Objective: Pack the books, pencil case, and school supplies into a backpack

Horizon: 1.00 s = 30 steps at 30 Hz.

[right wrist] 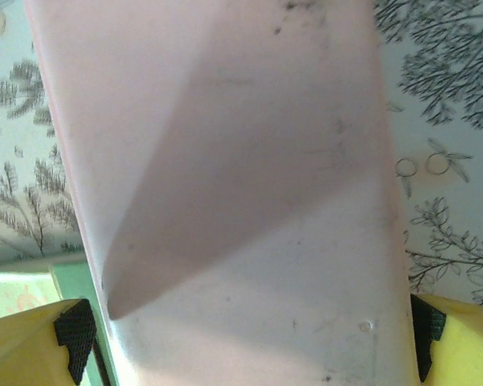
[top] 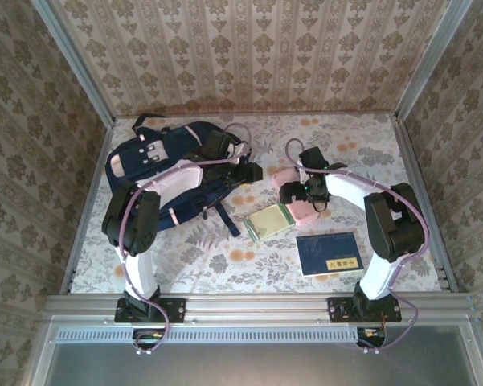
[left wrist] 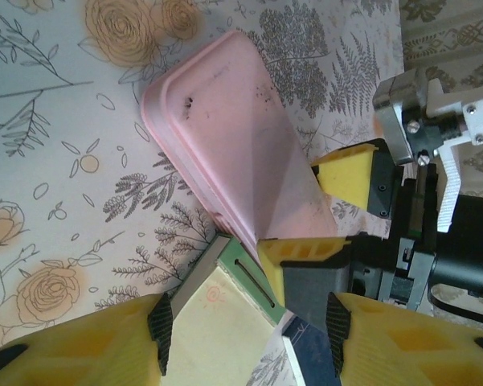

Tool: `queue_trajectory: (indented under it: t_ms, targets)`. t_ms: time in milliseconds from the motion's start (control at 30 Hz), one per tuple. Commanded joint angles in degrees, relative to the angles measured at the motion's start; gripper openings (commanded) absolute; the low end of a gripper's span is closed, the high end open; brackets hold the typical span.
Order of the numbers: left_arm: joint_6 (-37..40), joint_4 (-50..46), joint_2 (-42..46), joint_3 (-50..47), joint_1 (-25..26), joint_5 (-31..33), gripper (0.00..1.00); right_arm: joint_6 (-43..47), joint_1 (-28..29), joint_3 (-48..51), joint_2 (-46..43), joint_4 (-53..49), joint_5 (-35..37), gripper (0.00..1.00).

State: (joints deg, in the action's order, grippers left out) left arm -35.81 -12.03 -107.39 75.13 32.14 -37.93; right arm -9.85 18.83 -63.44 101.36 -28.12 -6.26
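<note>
Right claw [right wrist: 249, 334] looks pinched on the pencil case [left wrist: 225, 129], across its width near the middle, with pads on both long edges. Case is on the worktop [top: 201, 265], right of the backpack [top: 157, 169] and just beside the green-and-white pad [top: 269, 221]. Can't tell if it's off the surface. Left claw [left wrist: 245, 330] is spread and holds nothing, hanging off the backpack's right side and facing the case. Handling guess: case is light, smooth and somewhat soft, so an edge pinch could slip or bow it. With a middle grip the ends may droop, so lift slow. Navy book [top: 328, 253] lies apart, near the right arm's base.
</note>
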Motion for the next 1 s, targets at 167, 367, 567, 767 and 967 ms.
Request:
queue_trajectory:
  t_ms: [167, 367, 567, 767, 967]
  targets:
    - [-0.2, 3.1, 1.6, -1.5, -0.6, -3.0, 0.56, 6.6, 2.2, -5.6, 6.8, -9.6, 6.9, 1.00]
    - [-0.3, 3.2, 1.9, -1.8, -0.6, -3.0, 0.56, 4.8, 2.2, -5.5, 6.6, -8.3, 7.5, 0.91]
    - [-1.8, 3.2, 2.4, -1.3, -1.0, -3.8, 0.58, 4.6, 2.2, -7.0, 9.2, -8.7, 6.6, 0.89]
    - [-3.8, 2.6, 3.5, -0.6, -2.0, -2.7, 0.61, 0.8, 1.6, -6.5, 2.7, -6.1, 3.6, 0.87]
    - [-7.6, 4.0, 2.6, 0.7, -2.3, -2.0, 0.79, -2.9, 1.6, -4.3, -7.3, -1.1, 3.6, 0.87]
